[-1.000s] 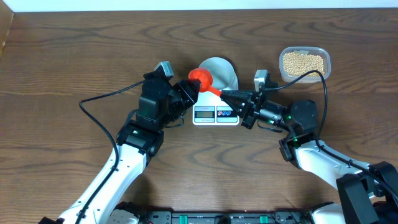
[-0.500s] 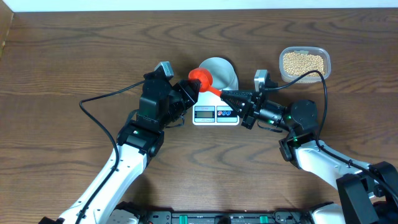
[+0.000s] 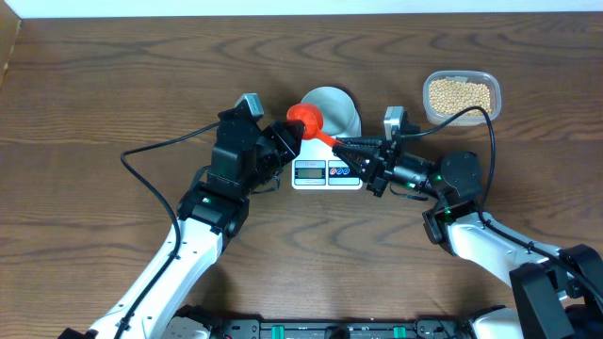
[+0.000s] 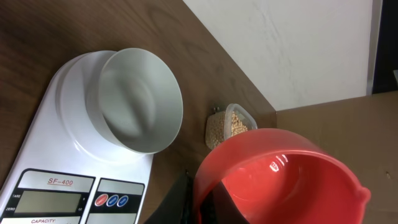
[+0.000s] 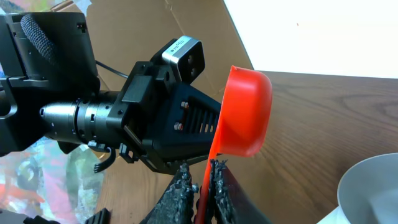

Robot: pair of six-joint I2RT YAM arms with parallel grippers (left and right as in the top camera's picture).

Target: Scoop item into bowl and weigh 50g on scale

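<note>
**Red scoop shared by two arms over the scale, beans in the tub**

The left gripper (image 3: 286,139), reaching in from 8 o'clock, is clamped tight on the wall of the red scoop (image 3: 303,119). The scoop's cup hangs over the 11 o'clock corner of the scale (image 3: 327,172), and its thin handle slants toward 4 o'clock. The right gripper (image 3: 339,145) comes in from 3 o'clock with one finger on each side of that handle. The right wrist view does not settle whether they pinch it or merely flank it. The left wrist view shows the cup's inside as bare glossy red.

The bowl (image 3: 337,108) stands upright on the round platform at the scale's 12 o'clock end, its inside plain white. The display and buttons lie along the 6 o'clock edge. The beans (image 3: 460,94) fill a clear tub (image 3: 492,87) on the wooden table (image 3: 113,85), at 2 o'clock from the scale and well apart from the bowl
</note>
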